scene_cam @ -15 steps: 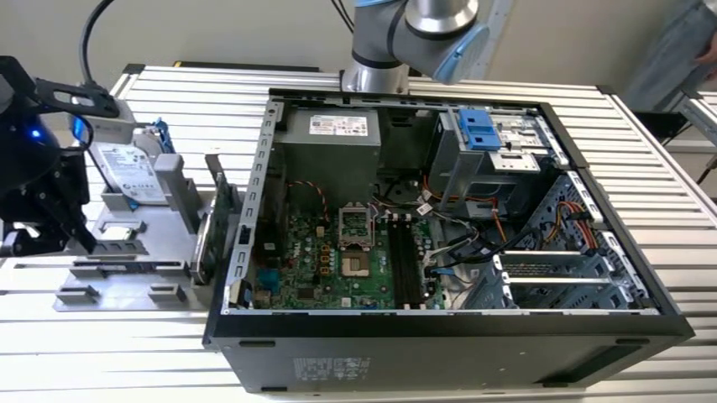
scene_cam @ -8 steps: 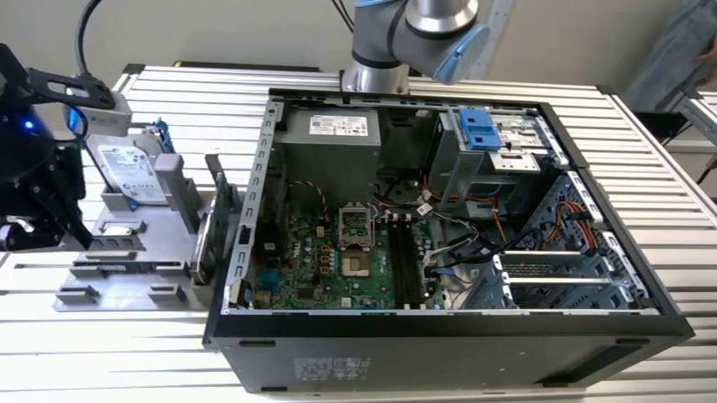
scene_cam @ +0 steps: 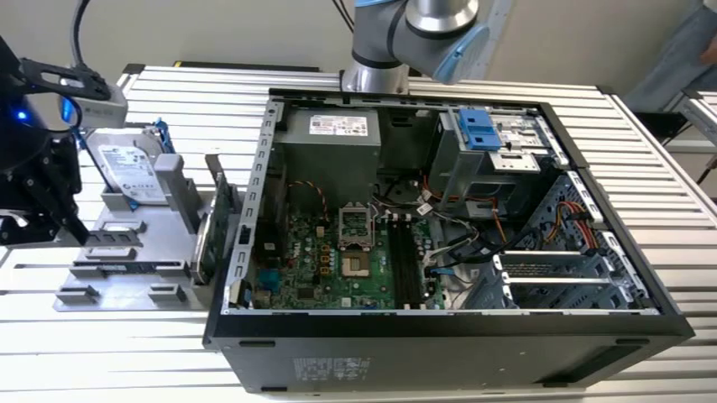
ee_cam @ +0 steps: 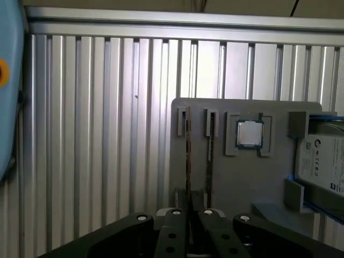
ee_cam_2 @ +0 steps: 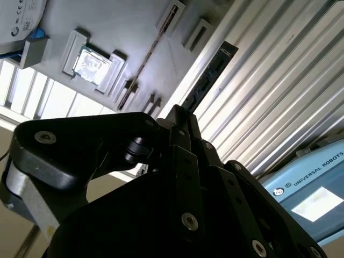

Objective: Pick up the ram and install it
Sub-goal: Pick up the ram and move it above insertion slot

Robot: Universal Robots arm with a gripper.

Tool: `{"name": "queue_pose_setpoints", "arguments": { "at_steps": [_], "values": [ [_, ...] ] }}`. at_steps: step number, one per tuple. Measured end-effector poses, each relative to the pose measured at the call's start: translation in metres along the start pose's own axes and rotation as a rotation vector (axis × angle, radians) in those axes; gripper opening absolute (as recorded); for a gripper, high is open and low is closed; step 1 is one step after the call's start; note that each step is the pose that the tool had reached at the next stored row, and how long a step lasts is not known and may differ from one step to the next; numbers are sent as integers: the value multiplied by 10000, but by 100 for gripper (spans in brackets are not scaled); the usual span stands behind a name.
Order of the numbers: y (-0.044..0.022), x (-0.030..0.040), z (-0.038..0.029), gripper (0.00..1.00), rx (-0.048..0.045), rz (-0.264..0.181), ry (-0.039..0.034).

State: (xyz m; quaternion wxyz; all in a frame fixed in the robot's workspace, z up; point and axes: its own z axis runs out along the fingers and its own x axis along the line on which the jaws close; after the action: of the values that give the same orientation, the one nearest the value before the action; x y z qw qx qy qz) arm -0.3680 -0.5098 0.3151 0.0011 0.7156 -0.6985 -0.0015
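nearby: ram, processor, hard drive.

Exterior view: we look down from a raised, fairly distant station over the open computer case on the slatted desk, with the grey holder and the tool at the exterior view's left. In the first wrist view we face the holder squarely, close along the tool; in the second wrist view we see it obliquely past the tool's dark body. All three views share the holder and its hard drive.
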Motion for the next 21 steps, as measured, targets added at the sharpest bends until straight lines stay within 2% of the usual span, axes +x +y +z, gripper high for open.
{"name": "queue_pose_setpoints", "arguments": {
  "at_steps": [21],
  "values": [
    [1,0,-272,0,-1,1,22]
  ]
}}
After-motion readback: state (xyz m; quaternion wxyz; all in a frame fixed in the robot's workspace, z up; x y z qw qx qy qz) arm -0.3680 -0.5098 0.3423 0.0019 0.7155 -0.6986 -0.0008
